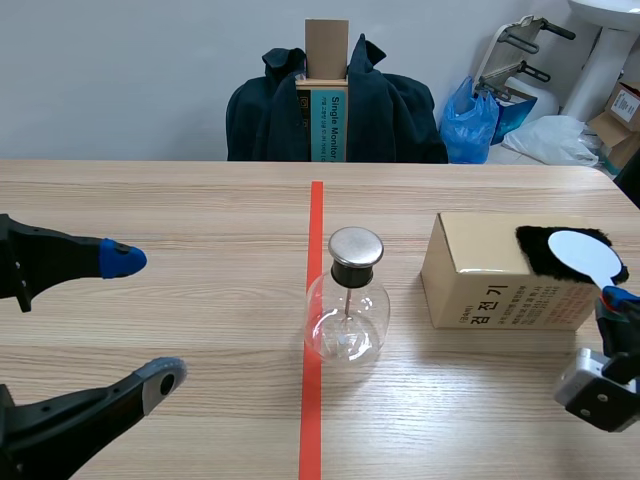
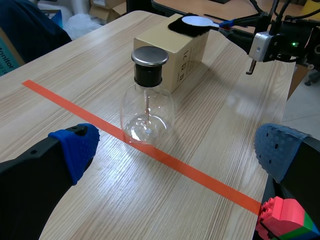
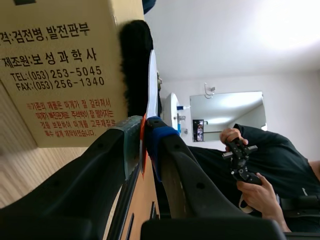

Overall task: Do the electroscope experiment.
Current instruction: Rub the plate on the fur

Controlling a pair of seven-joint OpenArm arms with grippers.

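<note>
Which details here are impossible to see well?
1. Scene view: leaves inside the electroscope, too small behind glass glare.
2. Right wrist view: handle of the white paddle, hidden inside the right tool.
3. Left wrist view: coloured bricks, cut off by the edge.

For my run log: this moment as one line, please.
left claw open | right claw shut on white round paddle atop black fur patch on cardboard box | clear metal-capped glass flask untouched

You're looking at a clear flask (image 1: 346,320) with silver cap (image 1: 356,245) and black collar (image 1: 352,274), a tan box (image 1: 480,270) printed black and red, black fur (image 1: 540,255), white disc (image 1: 583,252).
</note>
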